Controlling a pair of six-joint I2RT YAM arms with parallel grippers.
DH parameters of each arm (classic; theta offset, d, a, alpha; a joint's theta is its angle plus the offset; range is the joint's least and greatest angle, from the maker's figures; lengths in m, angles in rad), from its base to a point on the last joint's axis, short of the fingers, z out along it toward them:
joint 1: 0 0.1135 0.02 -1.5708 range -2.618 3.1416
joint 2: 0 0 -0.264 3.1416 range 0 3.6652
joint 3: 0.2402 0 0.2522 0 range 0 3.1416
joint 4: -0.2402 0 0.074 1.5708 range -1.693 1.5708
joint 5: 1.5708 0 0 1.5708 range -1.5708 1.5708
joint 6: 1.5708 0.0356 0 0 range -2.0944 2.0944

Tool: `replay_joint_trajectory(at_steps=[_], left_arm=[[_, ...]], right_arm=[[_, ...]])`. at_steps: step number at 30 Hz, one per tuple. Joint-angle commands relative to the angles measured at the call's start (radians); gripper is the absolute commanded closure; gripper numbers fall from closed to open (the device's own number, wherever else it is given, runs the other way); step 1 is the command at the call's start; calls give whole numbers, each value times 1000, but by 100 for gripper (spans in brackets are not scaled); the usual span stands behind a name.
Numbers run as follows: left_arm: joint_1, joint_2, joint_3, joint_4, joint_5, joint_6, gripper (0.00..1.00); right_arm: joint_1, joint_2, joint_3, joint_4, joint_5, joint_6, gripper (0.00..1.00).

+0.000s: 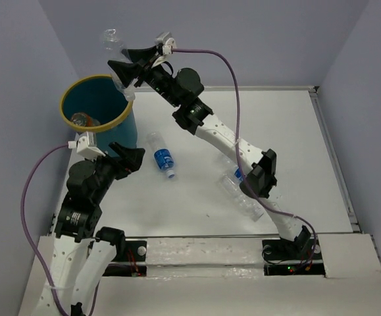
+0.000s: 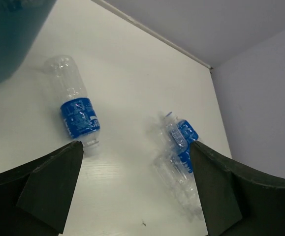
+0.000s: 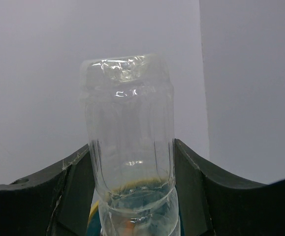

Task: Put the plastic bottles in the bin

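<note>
Our right gripper [image 1: 116,72] is closed on a clear bottle [image 3: 130,132], its two fingers [image 3: 71,182] pressed against the bottle's sides. It holds the bottle in the air just above the far edge of the bin [image 1: 66,105]. The bin stands at the table's [image 1: 289,131] far left corner, and down inside it we see an orange-tinted bottle [image 1: 81,120] lying against the wall. Our left gripper [image 2: 136,145] is held well above the table beside the bin with its jaws spread wide and nothing between them. On the table beyond it lies a blue-labelled bottle [image 2: 76,110] on its side, near the bin but not touching it. Further right, under our right arm's forearm, lie what we take to be two more clear bottles [image 2: 177,147] with blue labels. They lie close together or overlapping, and the glare and the arm keep us from counting them with certainty.
</note>
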Motion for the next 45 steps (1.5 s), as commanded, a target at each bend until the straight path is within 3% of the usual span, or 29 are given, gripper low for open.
replay_joint_trajectory(at_steps=[1,9,22,24,26,30,34,39,41,42,45], left_arm=[[-23,-99,-113,-14,141,-98,1],[-50,-102,-295,57,264,-230,1],[-63,-82,-435,121,166,-261,1],[-66,-64,-438,145,149,-255,1],[-67,-33,-431,158,126,-245,1],[-72,28,-411,202,76,-238,1],[-73,86,-386,250,30,-230,1],[-99,241,-339,339,-73,-230,1],[-122,318,-311,382,-130,-230,1],[-141,367,-285,397,-171,-230,1],[-185,436,-237,417,-265,-226,1]], right_arm=[[5,73,86,191,6,40,61],[5,210,142,277,146,86,61],[23,286,118,270,175,117,61],[32,305,119,250,158,102,59],[42,311,103,219,146,63,49],[42,221,32,204,109,39,16],[42,156,4,150,50,2,0],[42,-58,-181,80,17,-35,0],[42,-152,-346,44,29,-59,0],[42,-269,-513,41,49,-72,0],[4,-513,-771,41,51,-59,6]])
